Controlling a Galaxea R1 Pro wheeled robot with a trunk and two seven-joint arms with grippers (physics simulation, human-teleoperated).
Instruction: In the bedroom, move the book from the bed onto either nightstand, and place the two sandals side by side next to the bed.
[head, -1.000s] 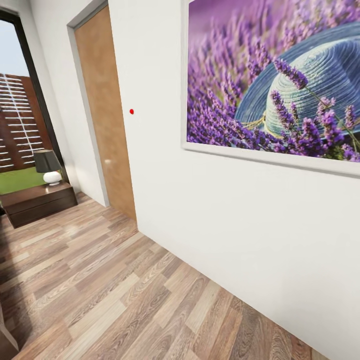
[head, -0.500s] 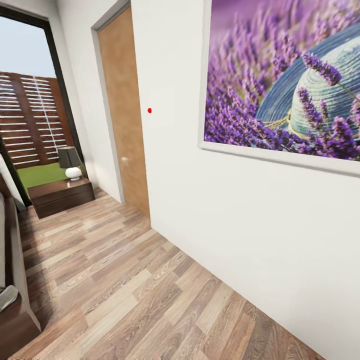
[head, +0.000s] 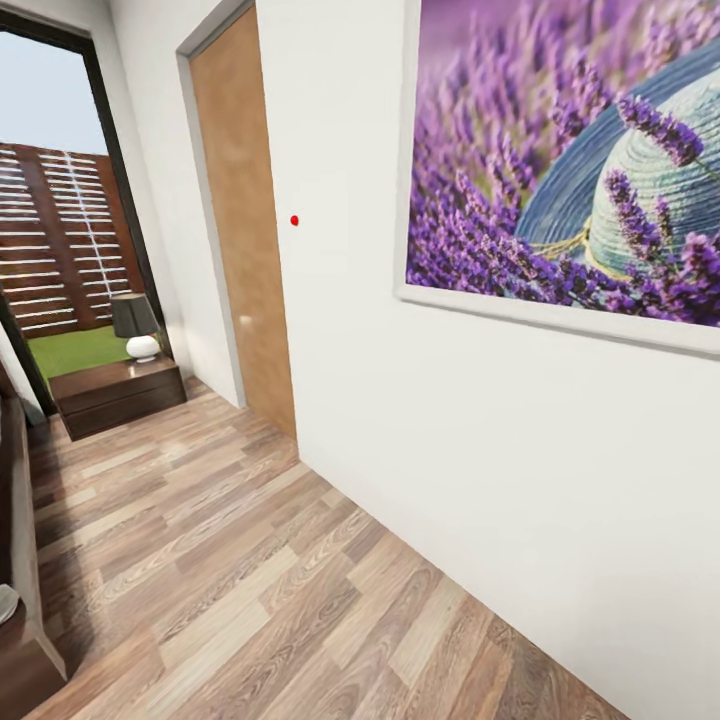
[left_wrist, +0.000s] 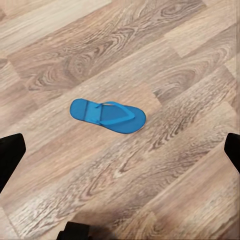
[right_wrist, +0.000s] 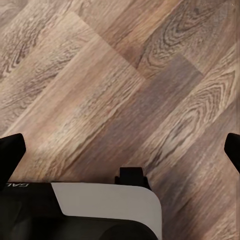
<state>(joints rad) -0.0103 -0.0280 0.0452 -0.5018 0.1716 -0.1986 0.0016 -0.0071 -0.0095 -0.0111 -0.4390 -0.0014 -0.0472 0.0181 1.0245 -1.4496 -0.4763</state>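
One sandal, bright blue, lies flat on the wood-plank floor below the left tool, straps up, untouched. The left tool's dark fingertips sit at opposite edges of its wrist view: spread wide, holding nothing. The right tool is likewise spread and empty over bare planks, with part of the robot's white and black body beneath it.

Head view, items:
- White wall close on the right, carrying a large framed lavender-and-hat picture.
- Brown door, shut, with a small red dot on the wall beside it.
- Tall dark-framed glass door at the far end, fence and grass beyond.
- Nightstand, dark wood, near the glass door, with a lamp on top.
- Bed, only a dark frame edge at the lower left.

Change: against the picture a second ago the whole head view has swung, bringing the nightstand inward and the bed frame into sight; this is camera movement, not movement of the furniture.

Judgement: the robot appears to be in transit, nothing yet picked up. Book and second sandal: location cannot be told.
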